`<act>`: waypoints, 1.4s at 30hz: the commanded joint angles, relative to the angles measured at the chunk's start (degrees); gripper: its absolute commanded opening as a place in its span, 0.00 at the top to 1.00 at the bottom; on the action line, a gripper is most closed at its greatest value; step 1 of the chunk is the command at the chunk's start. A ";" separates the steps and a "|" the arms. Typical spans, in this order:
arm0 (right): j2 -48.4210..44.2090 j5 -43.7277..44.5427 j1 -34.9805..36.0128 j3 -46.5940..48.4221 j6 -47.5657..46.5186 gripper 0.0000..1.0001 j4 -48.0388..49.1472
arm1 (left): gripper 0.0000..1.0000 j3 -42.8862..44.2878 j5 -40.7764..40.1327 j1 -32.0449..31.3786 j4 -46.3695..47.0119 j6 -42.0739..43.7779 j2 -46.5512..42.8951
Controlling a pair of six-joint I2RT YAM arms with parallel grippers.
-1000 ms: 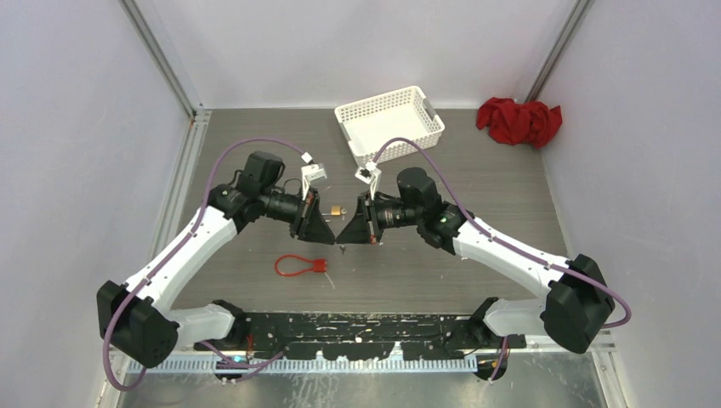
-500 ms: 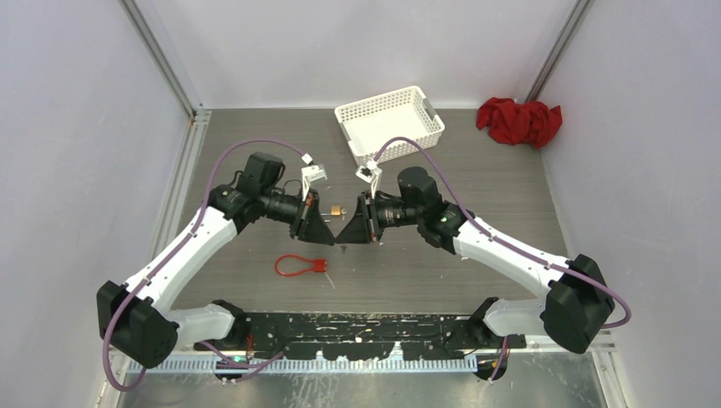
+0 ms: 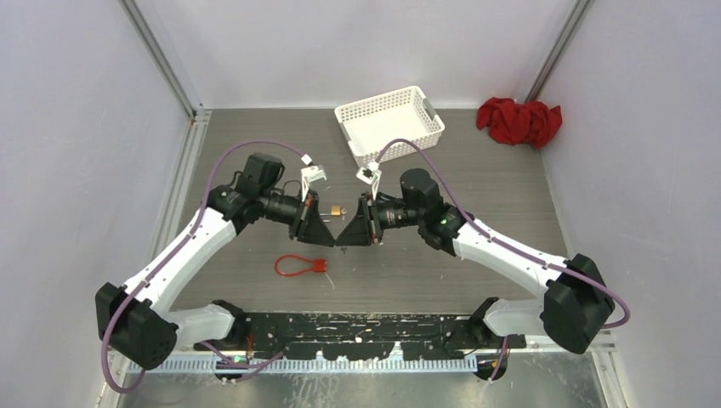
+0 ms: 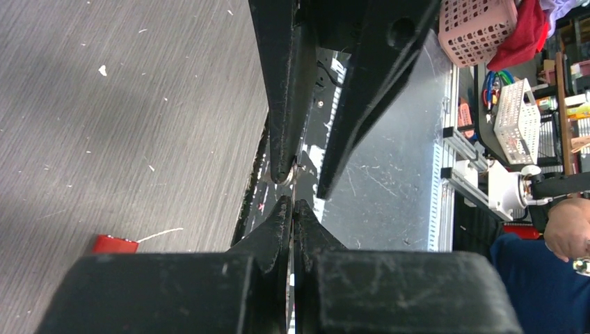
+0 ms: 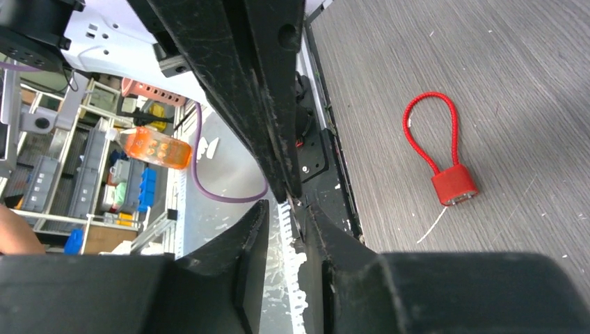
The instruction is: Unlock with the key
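A red cable lock (image 3: 320, 264) lies on the table (image 3: 476, 187), loop closed, nearest the arm bases. Just beyond it, the left tool (image 4: 292, 207), pinched together, meets the right tool (image 5: 286, 207), fingers apart, tip to tip; no key can be made out. Unlocking appears not yet begun. A white basket (image 3: 429, 127) sits farthest back.
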 commanded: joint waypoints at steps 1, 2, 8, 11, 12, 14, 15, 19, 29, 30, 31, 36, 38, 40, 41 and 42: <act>-0.57 -1.88 -0.87 -0.94 0.81 0.75 3.60 | 1.00 1.34 2.84 0.10 0.54 -1.82 -1.95; -0.59 -2.01 -0.98 -1.24 1.06 0.79 3.97 | 1.00 1.34 3.12 0.09 0.63 -2.05 -2.02; -1.27 -1.97 -1.48 -2.45 1.26 0.67 4.39 | 1.00 1.86 4.53 0.11 1.52 -3.64 -1.89; -1.79 -1.59 -1.77 -3.02 2.23 0.84 5.65 | 1.00 1.78 4.68 0.06 1.78 -4.14 -1.79; -2.15 -1.41 -1.90 -3.15 2.86 0.94 6.44 | 1.00 1.74 4.63 0.10 1.78 -4.15 -1.80; -2.95 -1.33 -1.97 -3.43 4.40 0.99 8.38 | 1.00 1.65 4.46 0.11 1.61 -4.15 -1.80; -3.54 -1.28 -1.98 -3.44 4.95 0.99 9.19 | 1.00 1.60 4.41 0.10 1.55 -4.15 -1.69; -5.47 -0.63 -1.96 -3.36 5.40 0.99 8.95 | 1.00 1.87 3.82 0.11 1.65 -4.20 -1.47; -5.40 -0.37 -2.16 -4.15 6.05 0.99 9.16 | 1.00 1.85 2.96 0.06 0.85 -3.30 -1.54; -5.27 -0.37 -2.17 -4.11 6.12 0.99 9.22 | 1.00 1.87 2.86 0.10 0.82 -3.21 -1.54; -5.06 -0.37 -2.18 -4.02 6.25 0.99 9.32 | 1.00 1.85 2.84 0.11 0.81 -3.19 -1.54; -4.82 -0.61 -2.15 -3.53 6.89 0.99 9.37 | 0.99 2.13 2.12 0.09 0.39 -2.91 -1.23; -4.83 -0.72 -2.16 -3.37 7.10 0.99 9.21 | 0.85 2.77 1.20 0.11 -0.81 -2.16 -0.83; -4.86 -0.51 -2.13 -3.21 6.95 0.99 8.46 | 0.70 3.81 0.53 0.11 -3.18 -0.50 0.02; -4.99 -0.40 -2.17 -3.12 6.74 0.99 7.89 | 0.64 4.51 0.22 0.11 -4.48 0.40 0.49; -5.06 -0.28 -2.24 -3.14 6.46 0.99 7.40 | 0.56 5.17 -0.29 0.06 -5.70 1.09 0.93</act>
